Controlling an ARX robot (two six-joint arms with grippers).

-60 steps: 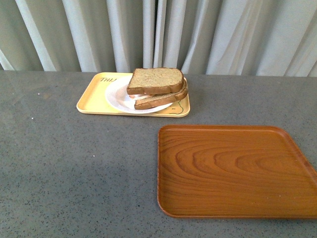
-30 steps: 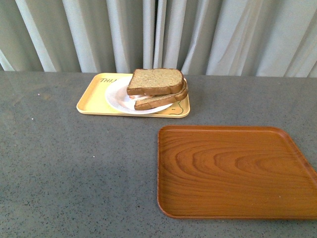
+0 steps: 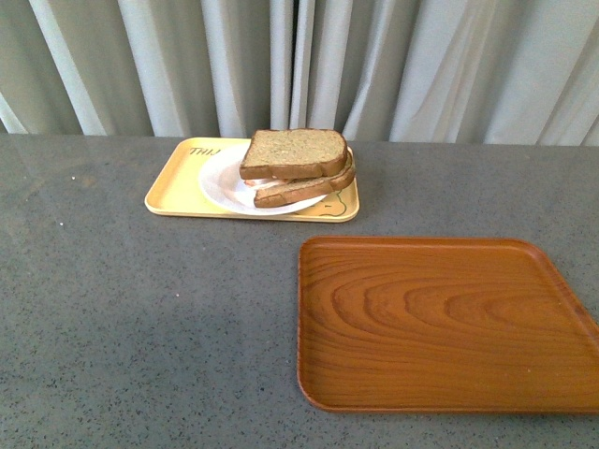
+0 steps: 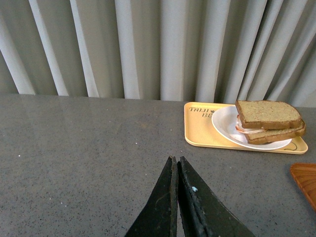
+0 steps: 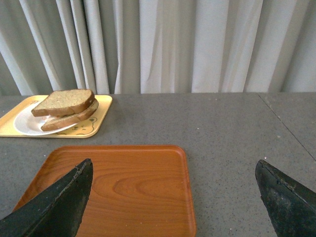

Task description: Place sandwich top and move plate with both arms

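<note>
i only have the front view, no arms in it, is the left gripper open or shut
Observer: Shut. The left wrist view shows the left gripper with its black fingers pressed together over bare grey table.
Operator: and the right one
Observer: The right gripper is open wide, fingers far apart, with the brown wooden tray lying between them in its view.
Operator: holding anything
Observer: Neither. The brown bread slice on top sits on the stack on the round white plate, inside the pale yellow rectangular tray, well away from both grippers.
</note>
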